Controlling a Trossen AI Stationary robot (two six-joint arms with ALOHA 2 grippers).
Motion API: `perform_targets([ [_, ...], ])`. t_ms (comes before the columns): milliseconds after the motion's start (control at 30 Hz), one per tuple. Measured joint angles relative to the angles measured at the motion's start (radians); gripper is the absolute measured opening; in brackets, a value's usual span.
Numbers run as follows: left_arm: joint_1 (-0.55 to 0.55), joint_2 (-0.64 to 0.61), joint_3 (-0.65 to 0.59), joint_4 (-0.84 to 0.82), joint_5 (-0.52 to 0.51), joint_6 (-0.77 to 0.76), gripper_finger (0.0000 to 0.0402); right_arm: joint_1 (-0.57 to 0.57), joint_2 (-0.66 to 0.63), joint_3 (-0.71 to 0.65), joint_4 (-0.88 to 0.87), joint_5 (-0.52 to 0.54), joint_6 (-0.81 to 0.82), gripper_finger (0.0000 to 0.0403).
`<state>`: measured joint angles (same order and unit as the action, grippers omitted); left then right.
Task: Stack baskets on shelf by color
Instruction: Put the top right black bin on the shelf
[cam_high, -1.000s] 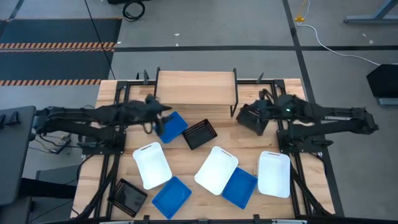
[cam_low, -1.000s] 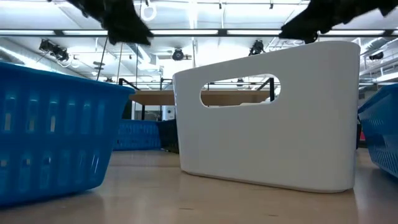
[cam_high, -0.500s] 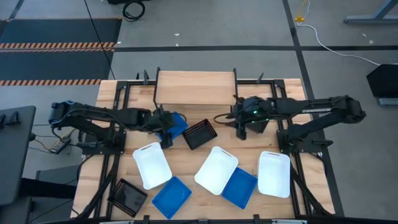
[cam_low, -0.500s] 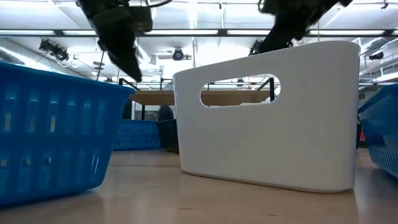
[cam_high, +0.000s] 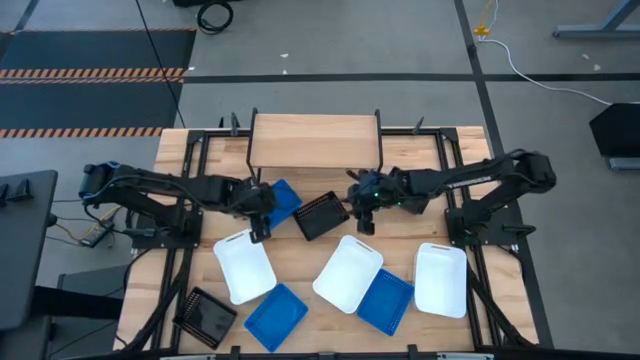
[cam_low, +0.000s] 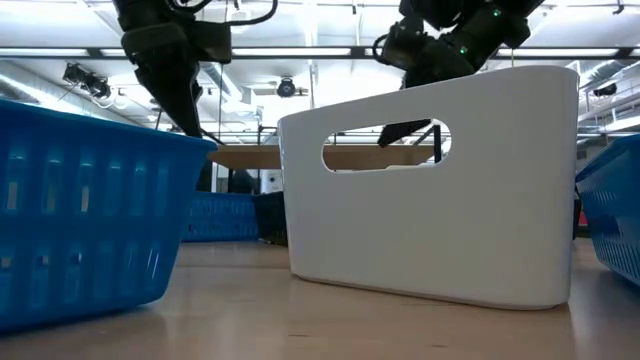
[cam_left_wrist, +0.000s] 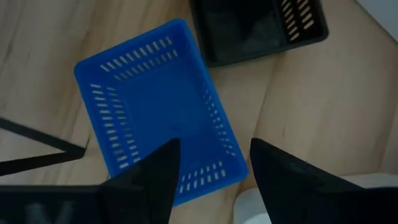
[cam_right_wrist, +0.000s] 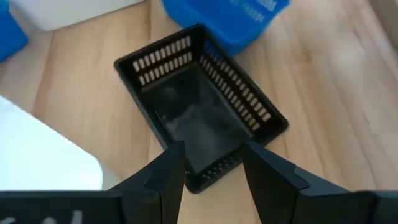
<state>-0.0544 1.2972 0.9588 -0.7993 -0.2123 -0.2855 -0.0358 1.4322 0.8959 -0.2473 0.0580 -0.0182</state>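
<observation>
My two targets sit side by side on the table just in front of the shelf: a blue basket and a black basket with slotted sides, near each other, though from above I cannot tell whether their corners touch. The shelf's plank top carries nothing.

My left gripper hangs over the near edge of that blue basket; in the left wrist view its fingers are spread apart with the basket's short wall showing between them, gripping nothing. My right gripper hovers at the black basket's right end; in the right wrist view its fingers are also apart, straddling the near slotted wall. I cannot judge whether either fingertip touches plastic.

Nearer the front edge lie three white baskets, two more blue ones and one black one. The middle white basket and the blue one beside it overlap or abut; I cannot say which. I count three black baskets in the high view.

The low view is largely blocked by a white basket's handled side and a blue wall; only slivers of the shelf show through.
</observation>
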Motion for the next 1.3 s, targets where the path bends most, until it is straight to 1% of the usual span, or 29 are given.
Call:
perform_targets([
  [100, -0.01, 0.001, 0.0, -0.002, 0.001, -0.009, 0.02, 0.021, 0.022, 0.0, 0.032, -0.014, -0.05, 0.0168],
  [200, -0.017, 0.015, 0.0, -0.003, 0.018, -0.044, 0.0201, 0.042, 0.025, 0.0, 0.067, -0.022, -0.064, 0.0168],
  [267, -0.017, 0.035, 0.0, 0.013, 0.053, -0.058, 0.0204, 0.05, 0.023, 0.0, 0.105, -0.022, -0.064, 0.0168],
  [400, -0.016, 0.109, 0.0, 0.014, 0.06, -0.098, 0.0213, 0.059, 0.019, 0.0, 0.162, -0.008, -0.064, 0.0168],
  [533, 0.004, 0.192, 0.0, 0.019, 0.059, -0.113, 0.0223, 0.06, 0.024, 0.0, 0.157, 0.001, -0.064, 0.0168],
  [667, 0.027, 0.245, 0.0, 0.02, 0.059, -0.115, 0.0227, 0.06, 0.024, 0.0, 0.14, 0.001, -0.064, 0.0168],
  [900, 0.053, 0.271, -0.001, 0.076, 0.056, -0.093, 0.0225, 0.06, 0.024, 0.0, 0.106, 0.001, -0.053, 0.0168],
  [1033, 0.058, 0.293, -0.001, 0.122, 0.059, -0.089, 0.0208, 0.06, 0.024, 0.0, 0.085, 0.001, -0.043, 0.0168],
  [1300, 0.058, 0.304, -0.001, 0.117, 0.06, -0.096, 0.0146, 0.06, 0.024, 0.0, 0.05, 0.001, -0.026, 0.0168],
])
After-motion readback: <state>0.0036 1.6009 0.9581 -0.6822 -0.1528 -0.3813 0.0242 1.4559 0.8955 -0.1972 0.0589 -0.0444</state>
